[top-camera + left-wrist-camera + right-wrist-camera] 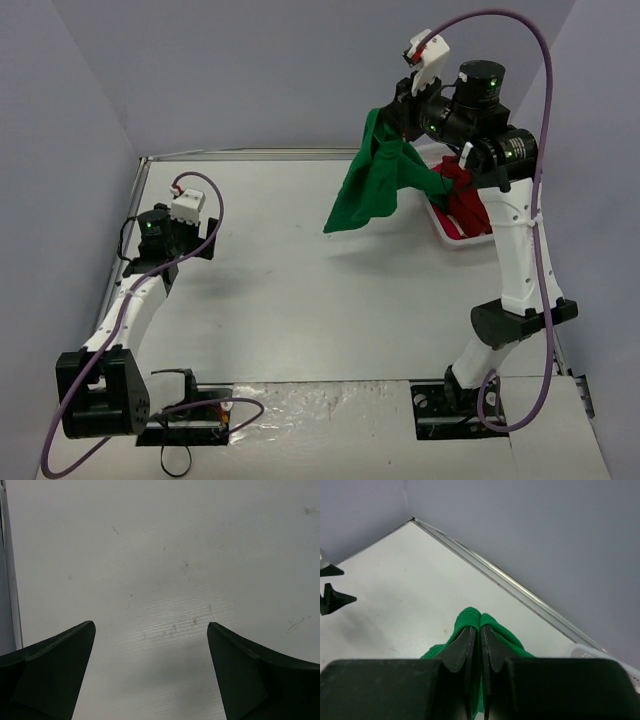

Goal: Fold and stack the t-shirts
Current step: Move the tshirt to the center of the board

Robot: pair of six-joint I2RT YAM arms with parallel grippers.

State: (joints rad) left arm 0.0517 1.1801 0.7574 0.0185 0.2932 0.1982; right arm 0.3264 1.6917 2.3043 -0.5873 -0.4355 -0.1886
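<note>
Cloth of the green shirt (372, 190) hangs from the right gripper (393, 112), whose jaws are pinched together on a bunched fold near the shirt's top edge. The right wrist view shows them pressed flat, with green bulging just past their tips. Held high over the far right of the table (280, 300), the shirt drops as a crumpled drape. Its long axis runs nearly straight down from the jaws, and its lower hem trails to the left, clear of the surface as far as I can judge. The red shirt (465, 205) lies heaped in the basket (437, 225) just beside that arm; whether it touches the green one I cannot tell. The left gripper (205, 243) sits low over the left side of the table, well apart from both shirts, with its jaws spread wide and only bare tabletop between them. The coming move, I judge, turns on one relation: the free hem lies below and to the left of the right jaws, on the left arm's side. Spreading the shirt flat therefore calls for lowering it leftward onto the table, or for the left arm to cross over and catch a hanging corner.
</note>
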